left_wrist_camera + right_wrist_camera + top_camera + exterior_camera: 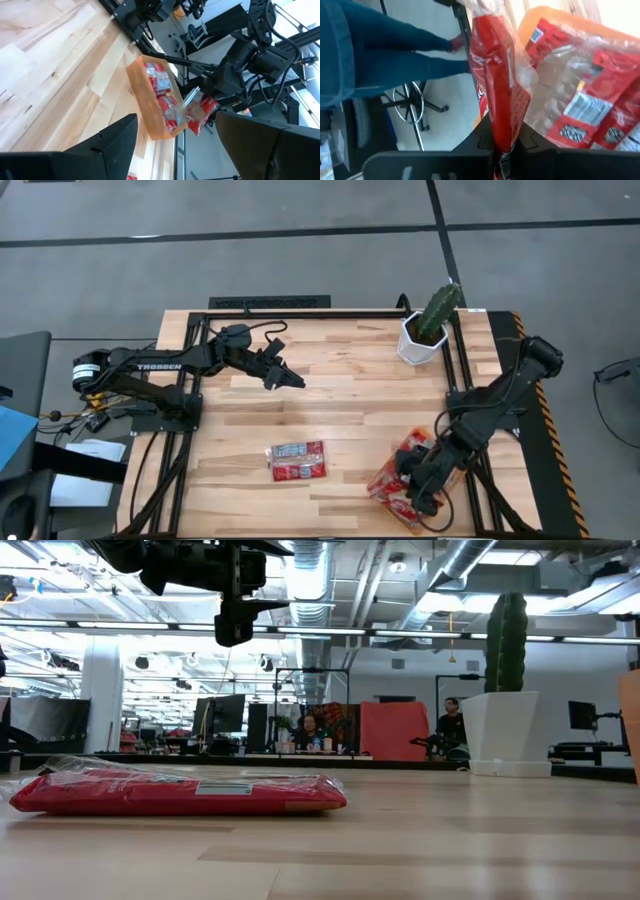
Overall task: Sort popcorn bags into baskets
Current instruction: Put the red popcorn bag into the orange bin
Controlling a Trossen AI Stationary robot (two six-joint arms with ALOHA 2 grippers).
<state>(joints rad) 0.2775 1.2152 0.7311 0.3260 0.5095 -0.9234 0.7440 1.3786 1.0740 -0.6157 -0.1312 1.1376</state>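
One orange basket (pixel 392 476) sits near the table's (pixel 340 405) front right corner with several red packets (pixel 580 107) inside, too overlapped to count. The right gripper (pixel 422 498) hangs at the basket's front edge, clenched on one red bag (pixel 496 95) that is held up in the air above the basket. One more bag (pixel 297 461) lies flat mid-table, well apart from the basket, while the left gripper (pixel 289 378) hovers over the table's rear left part with fingers (pixel 107 142) spread and nothing between them; one potted cactus (pixel 430 322) stands at the back right.
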